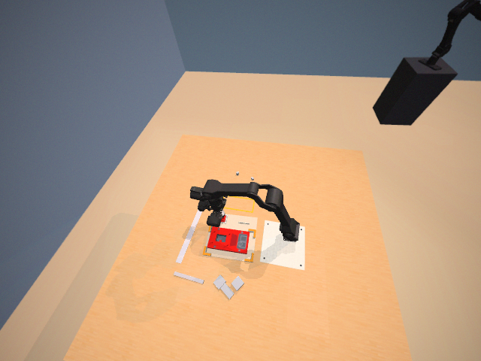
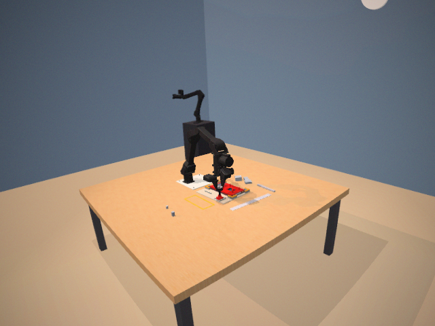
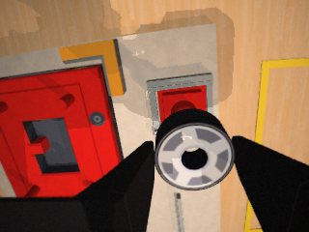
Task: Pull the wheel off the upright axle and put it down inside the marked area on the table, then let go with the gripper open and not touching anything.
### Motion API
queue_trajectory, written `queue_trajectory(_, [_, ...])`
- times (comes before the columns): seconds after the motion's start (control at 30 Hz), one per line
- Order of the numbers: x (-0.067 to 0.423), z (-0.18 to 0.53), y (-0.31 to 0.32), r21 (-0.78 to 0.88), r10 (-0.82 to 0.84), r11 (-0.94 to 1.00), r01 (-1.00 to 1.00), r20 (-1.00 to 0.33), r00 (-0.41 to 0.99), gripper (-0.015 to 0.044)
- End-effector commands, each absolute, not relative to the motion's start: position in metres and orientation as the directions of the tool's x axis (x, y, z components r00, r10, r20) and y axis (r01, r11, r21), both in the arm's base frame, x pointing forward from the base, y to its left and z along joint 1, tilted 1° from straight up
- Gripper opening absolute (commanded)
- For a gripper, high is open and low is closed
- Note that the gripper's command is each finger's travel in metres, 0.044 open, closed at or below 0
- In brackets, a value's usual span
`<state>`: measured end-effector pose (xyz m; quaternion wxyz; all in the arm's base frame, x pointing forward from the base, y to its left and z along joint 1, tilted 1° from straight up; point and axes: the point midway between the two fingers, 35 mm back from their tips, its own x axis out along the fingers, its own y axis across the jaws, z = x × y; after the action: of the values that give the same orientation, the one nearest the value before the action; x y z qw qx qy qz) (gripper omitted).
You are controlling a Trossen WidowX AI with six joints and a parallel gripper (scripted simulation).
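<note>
Wheel (image 3: pixel 194 156): black tyre, grey hub, clamped between partly open jaws above the small red axle base (image 3: pixel 183 101). Yellow-outlined marked area (image 3: pixel 265 97) lies right, on worktop (image 3: pixel 246 29).

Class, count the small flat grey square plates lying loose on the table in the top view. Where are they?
3. They cluster in front of the red board: one at the left, one at the right, one nearer the camera, overlapping the left one. More may be hidden.

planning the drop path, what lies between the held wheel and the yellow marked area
In the wrist view, only a strip of pale board and bare wood separate the wheel from the yellow outline; the end effector finger covers the nearer part.
</note>
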<state>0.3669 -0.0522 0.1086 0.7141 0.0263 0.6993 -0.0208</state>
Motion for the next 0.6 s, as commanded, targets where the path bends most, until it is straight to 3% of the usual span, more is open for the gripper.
queue_trajectory(0.0, [0.367,0.111,-0.052,0.010,0.008,0.998,0.065,-1.000,0.024,0.0000])
queue_trajectory(0.57, [0.365,0.148,-0.052,0.010,0.009,0.998,0.065,-1.000,0.023,0.0000])
